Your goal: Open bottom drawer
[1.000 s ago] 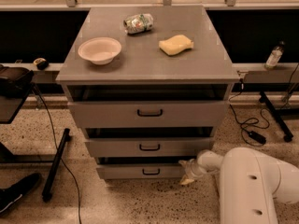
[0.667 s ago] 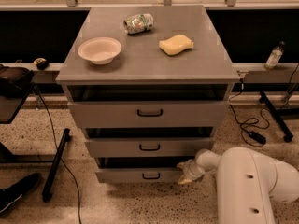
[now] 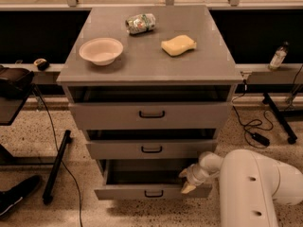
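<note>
A speckled stone floor with trailing cables surrounds a grey cabinet, whose counter [image 3: 151, 72] carries a pale bowl [image 3: 101, 50], a yellow sponge [image 3: 178, 45] and a crumpled packet [image 3: 140, 23]. Of the three drawers, the bottom drawer [image 3: 123, 193] sits lowest and stands part-way out, its plain grey inside showing behind the front panel and its small black handle [image 3: 154, 193] left free. The robot's white arm [image 3: 255, 188] reaches in from the right, and its claw [image 3: 188, 182] is at the right end of that drawer's front, up against the top edge; the claw is partly open. I judge the pull to be under way, with the drawer roughly half out. The next move calls for a straight draw away from the cabinet, kept level so the off-centre hold does not skew the drawer
</note>
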Robot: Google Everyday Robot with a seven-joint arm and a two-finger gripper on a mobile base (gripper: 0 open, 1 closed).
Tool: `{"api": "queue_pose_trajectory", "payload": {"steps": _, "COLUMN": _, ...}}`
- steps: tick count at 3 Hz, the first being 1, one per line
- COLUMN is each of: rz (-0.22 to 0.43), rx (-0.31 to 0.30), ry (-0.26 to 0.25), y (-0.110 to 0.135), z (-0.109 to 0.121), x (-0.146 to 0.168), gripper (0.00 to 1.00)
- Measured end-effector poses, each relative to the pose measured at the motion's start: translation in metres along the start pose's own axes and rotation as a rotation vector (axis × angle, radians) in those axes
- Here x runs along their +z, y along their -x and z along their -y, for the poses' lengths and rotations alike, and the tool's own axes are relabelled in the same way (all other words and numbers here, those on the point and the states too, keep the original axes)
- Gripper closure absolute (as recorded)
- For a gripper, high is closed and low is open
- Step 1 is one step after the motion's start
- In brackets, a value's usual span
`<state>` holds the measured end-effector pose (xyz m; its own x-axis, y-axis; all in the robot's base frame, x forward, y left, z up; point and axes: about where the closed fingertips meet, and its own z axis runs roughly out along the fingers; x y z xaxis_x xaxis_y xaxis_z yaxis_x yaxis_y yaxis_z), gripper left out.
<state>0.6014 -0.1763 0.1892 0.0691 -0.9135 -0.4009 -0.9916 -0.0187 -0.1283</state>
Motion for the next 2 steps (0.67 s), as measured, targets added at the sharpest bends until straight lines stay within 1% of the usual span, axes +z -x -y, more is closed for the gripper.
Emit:
{"api": "queue_pose_trajectory", "payload": {"steps": 1, "rz": 0.000, "rx": 0.000, "ry": 0.000, "y": 0.0000, "z": 0.0000, "x": 0.0000, "gripper": 0.24}}
{"api": "queue_pose_trajectory", "payload": {"steps": 2, "rz": 0.000, "rx": 0.000, "ry": 0.000, "y": 0.0000, "z": 0.0000, "x": 0.0000, "gripper": 0.02}}
